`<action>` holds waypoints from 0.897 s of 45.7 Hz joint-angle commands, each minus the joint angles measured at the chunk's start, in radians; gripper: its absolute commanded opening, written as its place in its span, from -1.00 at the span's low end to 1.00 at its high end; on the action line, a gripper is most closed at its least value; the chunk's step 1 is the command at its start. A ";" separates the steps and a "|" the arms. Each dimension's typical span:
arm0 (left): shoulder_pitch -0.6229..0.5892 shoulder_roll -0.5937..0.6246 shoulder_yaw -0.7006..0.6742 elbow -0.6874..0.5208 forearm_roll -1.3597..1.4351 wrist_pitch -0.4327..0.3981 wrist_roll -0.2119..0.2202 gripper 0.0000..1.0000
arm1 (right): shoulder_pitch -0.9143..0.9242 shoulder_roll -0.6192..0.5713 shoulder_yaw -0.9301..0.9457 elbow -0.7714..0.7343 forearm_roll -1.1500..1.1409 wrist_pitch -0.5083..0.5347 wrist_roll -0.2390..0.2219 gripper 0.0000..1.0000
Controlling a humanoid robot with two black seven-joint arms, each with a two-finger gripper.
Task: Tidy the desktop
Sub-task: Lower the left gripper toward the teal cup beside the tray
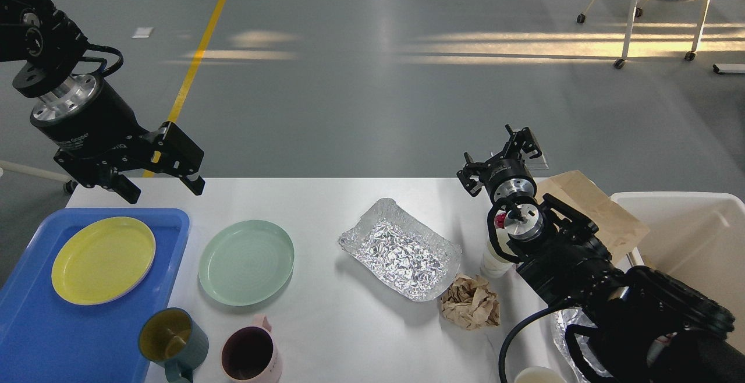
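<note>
Plainly, the desktop (pixel 326 325) fills the lower part of the view and is not yet tidy. A yellow plate (pixel 103 259) sits inside the blue tray (pixel 35 336) at the left edge, while a pale green plate (pixel 247 262) lies on the bare surface just beside the tray. Two mugs, a teal mug (pixel 173 343) and a pink mug (pixel 251 355), stand near the front edge. Toward the middle lies a crumpled foil tray (pixel 400 249), with a wad of brown paper (pixel 471 302) touching its near corner.

The left gripper (pixel 164 188) hangs over the far left corner of the desktop, fingers spread wide and holding nothing. The right gripper (pixel 502 156) sits at the far edge beside a brown paper bag (pixel 599 208); its fingers are spread wide open. A white cup (pixel 495 261) stands partly hidden under that arm.

Judging from the layout, the green plate looks like the likely next thing for the left arm. Its low, smooth rim gives the fingers little to catch, so a pinch set too shallow could slip and let the plate tip. A descent too close to the tray could strike the tray's raised wall or the yellow plate. On the right, the arm's bulk overhangs the white cup and foil, and any sweep could knock the cup over or drag the light foil tray across the surface. The off-white bin (pixel 687 237) stands just beside that arm.
</note>
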 commanded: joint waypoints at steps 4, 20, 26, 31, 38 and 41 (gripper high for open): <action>-0.051 0.002 0.011 -0.016 0.091 0.000 0.004 1.00 | 0.000 0.000 0.000 0.000 0.000 0.000 0.000 1.00; -0.231 0.000 0.014 -0.011 0.091 0.000 -0.008 1.00 | 0.000 0.000 0.000 0.000 0.000 0.000 0.000 1.00; -0.277 0.011 0.014 -0.013 0.090 0.000 -0.010 1.00 | 0.000 0.000 0.000 0.000 0.000 0.000 0.000 1.00; -0.323 0.022 0.014 -0.013 0.090 0.000 -0.010 1.00 | 0.000 0.000 0.000 0.000 0.000 0.000 0.000 1.00; -0.337 0.011 0.019 -0.013 0.086 0.000 -0.002 1.00 | 0.000 0.000 0.000 0.000 0.000 0.000 0.000 1.00; -0.324 0.002 0.037 -0.013 0.086 0.000 0.001 1.00 | 0.000 0.000 0.000 -0.001 0.000 0.000 0.000 1.00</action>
